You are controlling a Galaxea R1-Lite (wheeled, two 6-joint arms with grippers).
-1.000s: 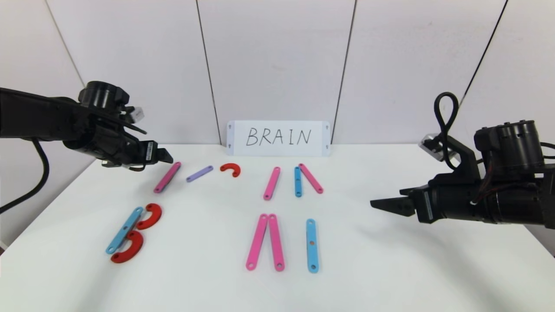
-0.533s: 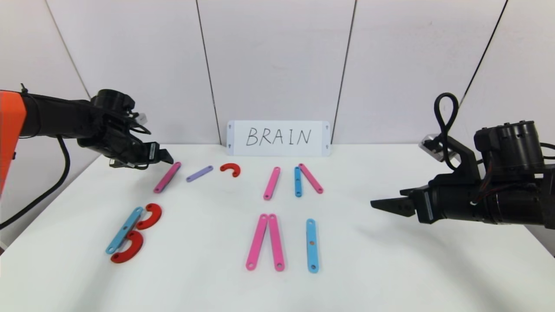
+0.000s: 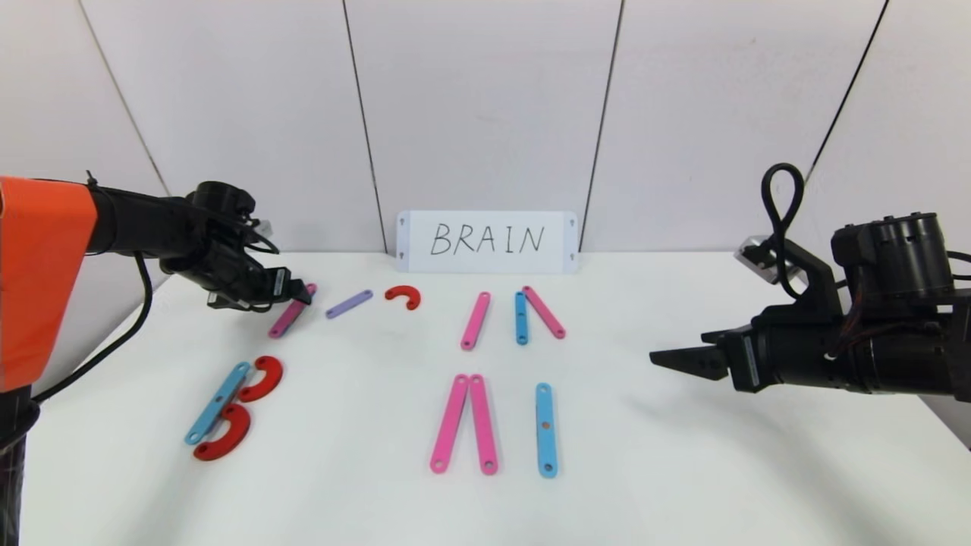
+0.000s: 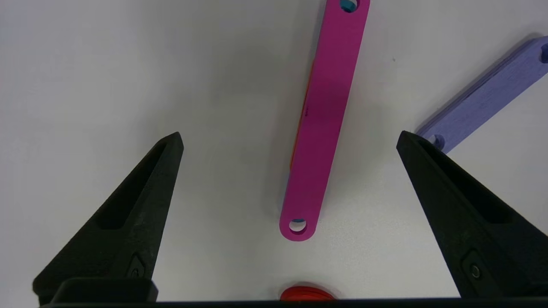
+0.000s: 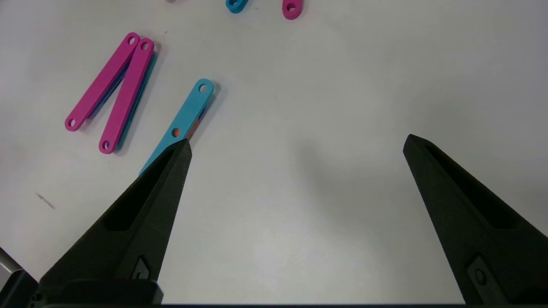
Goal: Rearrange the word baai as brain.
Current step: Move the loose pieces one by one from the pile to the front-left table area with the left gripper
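While my left gripper (image 4: 291,141) straddles the pink bar (image 4: 323,119) wide open and empty, one finger risks nudging the lilac bar (image 4: 483,98) beside it.

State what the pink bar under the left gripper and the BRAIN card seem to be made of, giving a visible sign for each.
Pink bar: probably matte plastic, from its flat even colour and clean end holes. BRAIN card: probably paper or thin board, white with handwritten letters.

I can read one word, BRAIN, handwritten in black capitals on a white card (image 3: 486,242). The card stands at the far edge of the table (image 3: 683,470), against the wall.
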